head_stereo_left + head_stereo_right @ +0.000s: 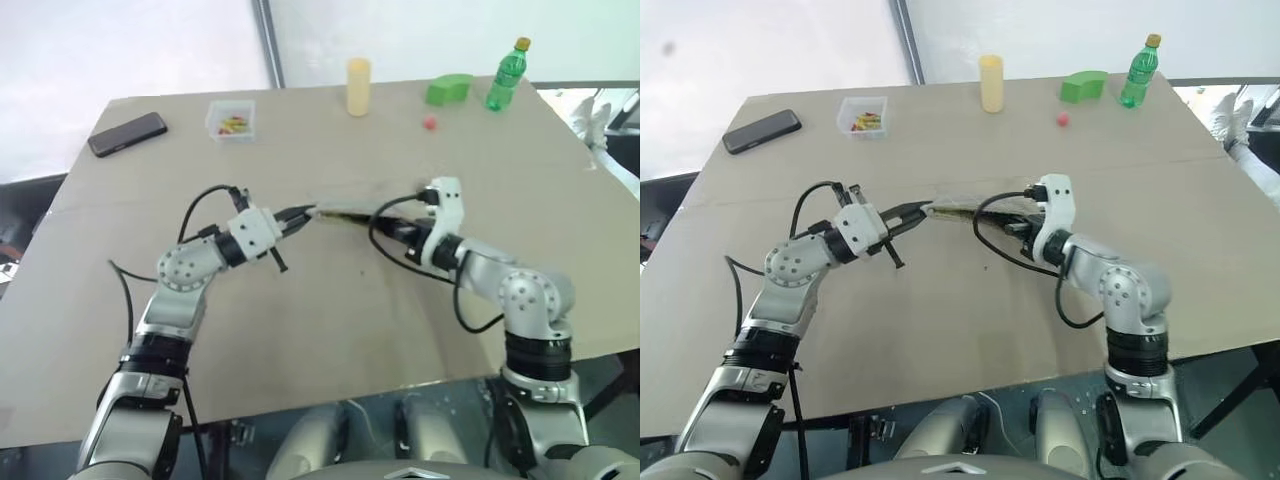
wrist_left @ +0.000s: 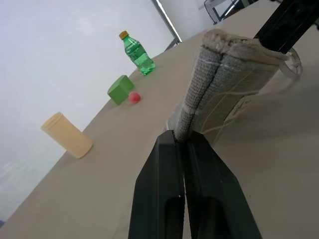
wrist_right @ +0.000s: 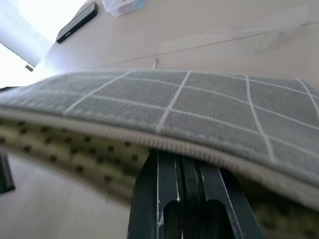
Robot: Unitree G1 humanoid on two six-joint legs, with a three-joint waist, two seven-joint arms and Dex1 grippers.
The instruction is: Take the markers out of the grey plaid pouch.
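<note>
**Q:** Reading left to right, what holds the pouch, and why that way?

**A:** My left gripper is pinched fully closed on one end of the grey plaid pouch, keeping it lifted just above the table near its middle. I judge this end-grip serves as an anchor, so the case cannot slide while the other side is worked. Further right, my right gripper is closed too, its black fingers reaching in under the zip edge, against the yellowish dotted lining. That placement suggests I am reaching inside for the markers, which I cannot see at this moment; they are presumably inside.

**Q:** And the other objects? Any writing?

**A:** Along the far edge: black phone, small clear box, cream cylinder, red ball, green block, green bottle, all well apart from the pouch. No brand or label can be read.
</note>
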